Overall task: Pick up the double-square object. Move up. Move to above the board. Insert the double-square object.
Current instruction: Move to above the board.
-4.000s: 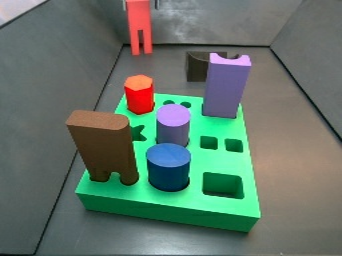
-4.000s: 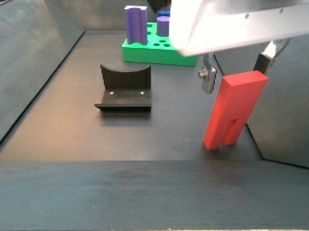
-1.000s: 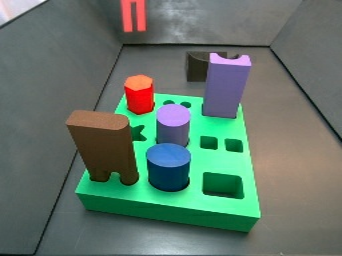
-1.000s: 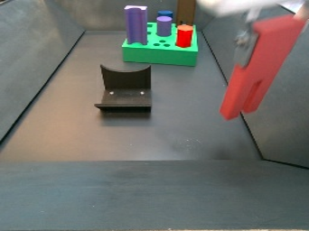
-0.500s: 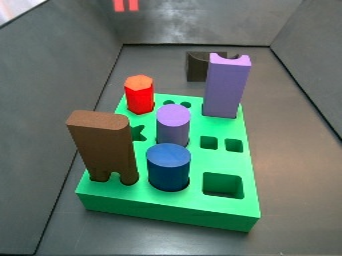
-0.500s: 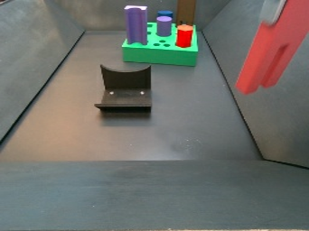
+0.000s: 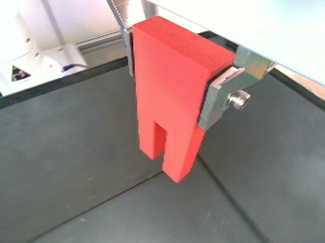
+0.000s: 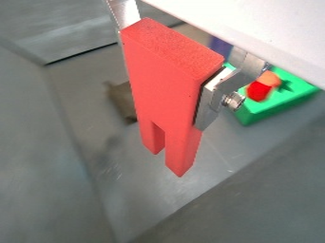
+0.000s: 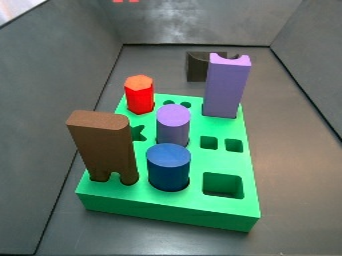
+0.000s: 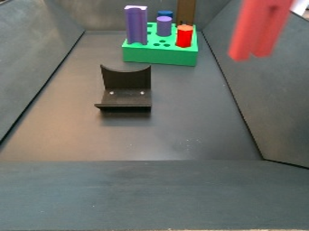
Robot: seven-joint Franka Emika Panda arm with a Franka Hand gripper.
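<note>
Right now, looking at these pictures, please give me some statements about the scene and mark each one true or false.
1. The pincer is shut on the double-square object. True.
2. The double-square object stands on the floor. False: in a side view it hangs high above the floor, its two legs pointing down.
3. The board has no free holes. False: several cut-outs are open, among them a square one at its near corner.
4. A brown notched block stands in the board. True.
5. The red hexagonal peg lies beside the board. False: it stands upright in the board.
6. The fixture holds no piece. True.
</note>
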